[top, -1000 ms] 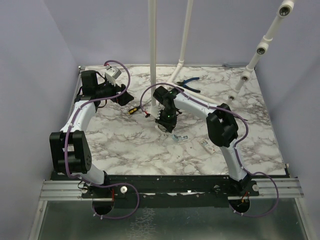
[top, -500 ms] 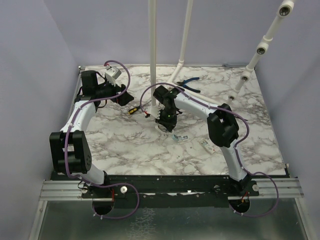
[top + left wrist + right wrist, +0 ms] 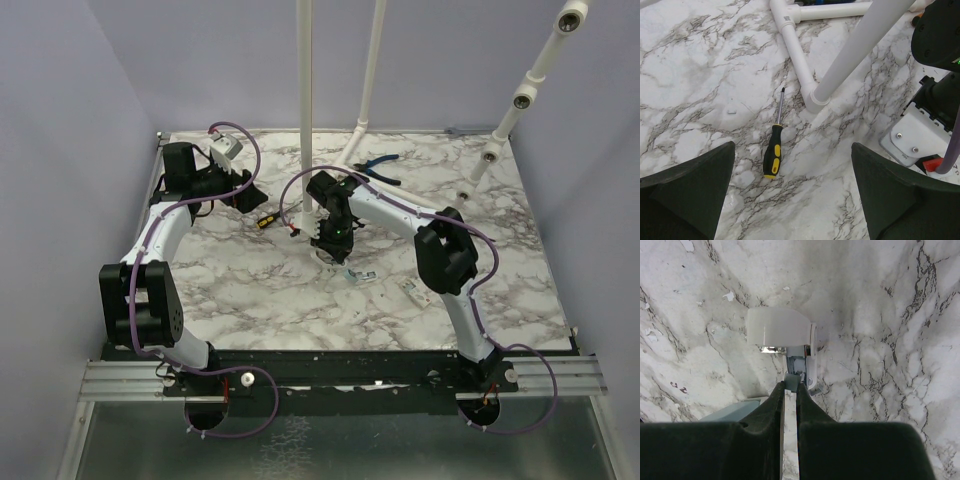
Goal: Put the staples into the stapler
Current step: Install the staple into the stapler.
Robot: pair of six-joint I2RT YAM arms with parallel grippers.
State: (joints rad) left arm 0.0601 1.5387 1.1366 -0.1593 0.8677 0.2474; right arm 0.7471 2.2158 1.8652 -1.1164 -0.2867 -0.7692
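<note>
1. Overhead, the right gripper (image 3: pixel 333 248) hangs just on the near side of the foot of the white pole (image 3: pixel 304 100). It sits straight over the stapler (image 3: pixel 327 257), of which only a pale edge shows beneath it. The left gripper (image 3: pixel 238 190) sits well to the left of the pole, beyond the yellow-handled screwdriver (image 3: pixel 268 220). The right arm is therefore by far the nearer one.
2. From the left wrist, that gripper's fingers (image 3: pixel 685 190) stand wide apart with nothing between them. The screwdriver lies just left of the pole's foot, and no stapler shows here.
3. From the right wrist, the pole is out of sight.
   - The fingers (image 3: pixel 775 410) are closed to a narrow slit.
   - The stapler lies right at their tips and ahead of them, with a pale rounded cap farthest off and silvery metal parts running back toward the tips.
   - Its long axis seems roughly in line with the fingers.
   - A small silvery strip (image 3: pixel 792 381) sits at the tips. I cannot tell whether it is pinched, or whether it is staples or part of the stapler.
   - Any push forward probably has to stay along that metal run.
</note>
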